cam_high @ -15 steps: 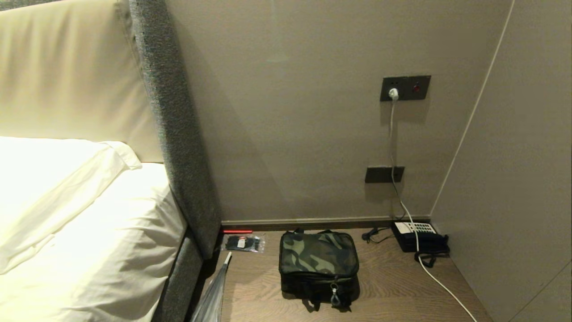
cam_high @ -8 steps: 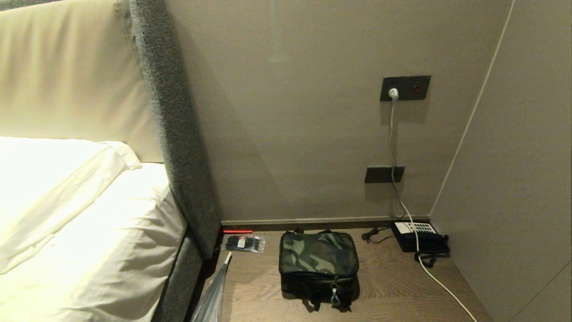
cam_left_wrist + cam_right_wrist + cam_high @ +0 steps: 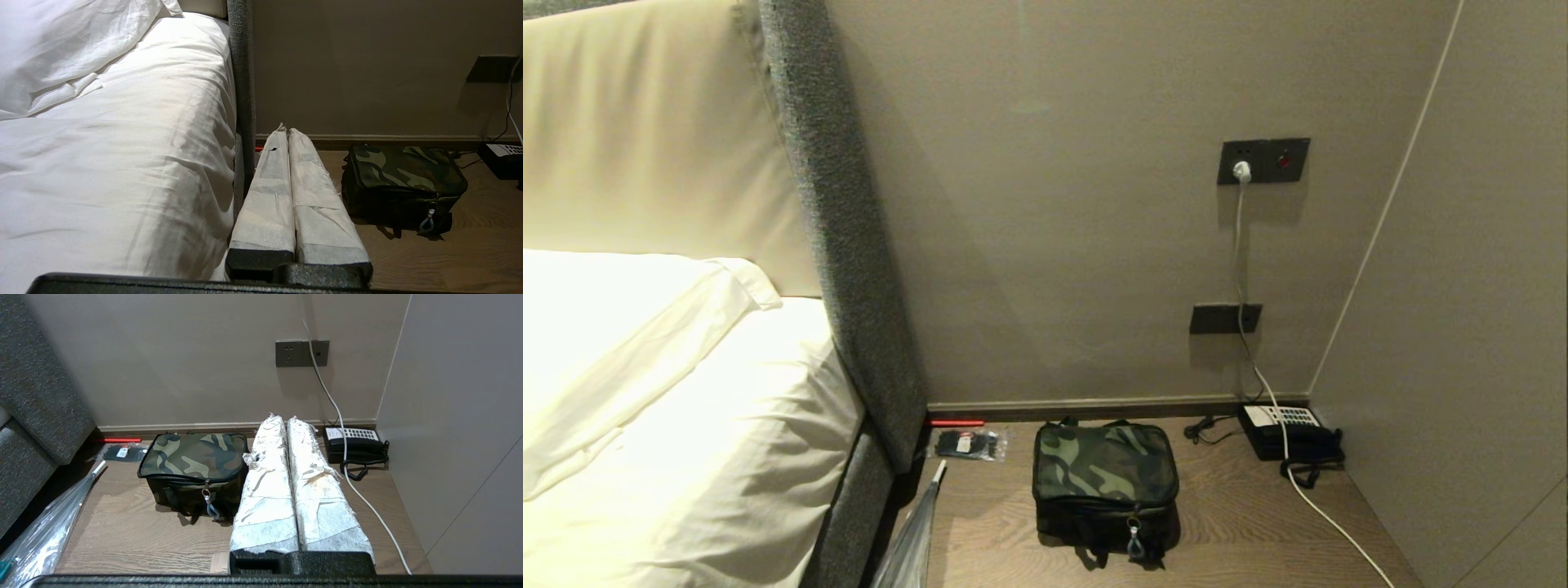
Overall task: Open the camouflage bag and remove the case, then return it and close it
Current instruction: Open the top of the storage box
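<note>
The camouflage bag [image 3: 1104, 482] sits zipped shut on the wooden floor, its ring pull [image 3: 1134, 539] hanging on the front face. It also shows in the left wrist view [image 3: 402, 179] and the right wrist view [image 3: 194, 457]. The case is hidden. Neither arm appears in the head view. My left gripper [image 3: 287, 130] is shut with nothing in it, hanging in front of the bed's edge, well short of the bag. My right gripper [image 3: 284, 418] is shut too and holds nothing, between the bag and the phone as seen from its wrist.
A black desk phone [image 3: 1290, 431] with a coiled cord stands at the back right by the walls. A white cable [image 3: 1319, 506] runs from the wall socket [image 3: 1262, 160] across the floor. A small clear packet [image 3: 966, 443] and a clear plastic umbrella [image 3: 911, 539] lie left, by the grey headboard [image 3: 849, 269] and bed [image 3: 670, 425].
</note>
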### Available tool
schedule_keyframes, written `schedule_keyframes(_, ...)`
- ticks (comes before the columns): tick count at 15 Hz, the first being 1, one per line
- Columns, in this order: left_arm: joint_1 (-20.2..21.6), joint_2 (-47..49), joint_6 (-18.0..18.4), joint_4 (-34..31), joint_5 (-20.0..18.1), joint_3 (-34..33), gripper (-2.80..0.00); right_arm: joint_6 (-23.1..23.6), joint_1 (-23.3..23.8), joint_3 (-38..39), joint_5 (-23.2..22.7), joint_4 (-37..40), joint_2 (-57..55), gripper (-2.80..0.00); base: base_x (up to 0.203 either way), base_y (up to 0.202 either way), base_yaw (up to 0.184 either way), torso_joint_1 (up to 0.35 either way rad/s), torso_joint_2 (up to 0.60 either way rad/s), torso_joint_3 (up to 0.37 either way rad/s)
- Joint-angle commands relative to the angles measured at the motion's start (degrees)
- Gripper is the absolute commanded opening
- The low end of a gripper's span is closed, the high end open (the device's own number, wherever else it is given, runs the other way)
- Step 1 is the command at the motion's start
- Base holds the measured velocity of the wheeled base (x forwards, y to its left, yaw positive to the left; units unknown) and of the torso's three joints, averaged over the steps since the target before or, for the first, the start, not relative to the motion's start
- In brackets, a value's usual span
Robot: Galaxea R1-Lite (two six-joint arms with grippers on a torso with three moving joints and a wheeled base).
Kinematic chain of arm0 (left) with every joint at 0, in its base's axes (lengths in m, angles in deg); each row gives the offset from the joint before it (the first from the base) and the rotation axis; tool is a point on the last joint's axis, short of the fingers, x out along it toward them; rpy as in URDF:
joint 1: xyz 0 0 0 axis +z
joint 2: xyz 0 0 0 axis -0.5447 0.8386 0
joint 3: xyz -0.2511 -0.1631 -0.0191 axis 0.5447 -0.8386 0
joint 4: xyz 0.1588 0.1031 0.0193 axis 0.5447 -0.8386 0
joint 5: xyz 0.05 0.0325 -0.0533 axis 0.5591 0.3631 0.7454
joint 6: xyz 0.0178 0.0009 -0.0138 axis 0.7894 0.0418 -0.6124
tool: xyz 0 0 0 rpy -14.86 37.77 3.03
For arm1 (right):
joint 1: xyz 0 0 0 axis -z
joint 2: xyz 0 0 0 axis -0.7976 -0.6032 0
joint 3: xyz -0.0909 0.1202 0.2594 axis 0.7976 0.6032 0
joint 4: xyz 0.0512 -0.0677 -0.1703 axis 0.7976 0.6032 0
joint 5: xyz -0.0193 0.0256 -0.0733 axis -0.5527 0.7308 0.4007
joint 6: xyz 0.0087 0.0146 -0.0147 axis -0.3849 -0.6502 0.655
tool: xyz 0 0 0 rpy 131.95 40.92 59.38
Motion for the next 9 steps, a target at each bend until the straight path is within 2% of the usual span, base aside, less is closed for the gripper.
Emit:
schedule_keyframes(1, 0.01, -0.09, -0.05, -0.15, -0.09, -0.01, -2.80, 0.00, -0.03, 0.79, -0.01, -0.05, 0.28, -2.80, 0.000, 0.000, 0.000, 0.000, 0.00, 0.000)
schedule_keyframes(9, 0.01, -0.08, -0.66, 0.12, 0.44, -0.01, -2.80, 0.00, -0.03, 0.79, -0.01, -0.05, 0.28, -2.80, 0.000, 0.000, 0.000, 0.000, 0.00, -0.014)
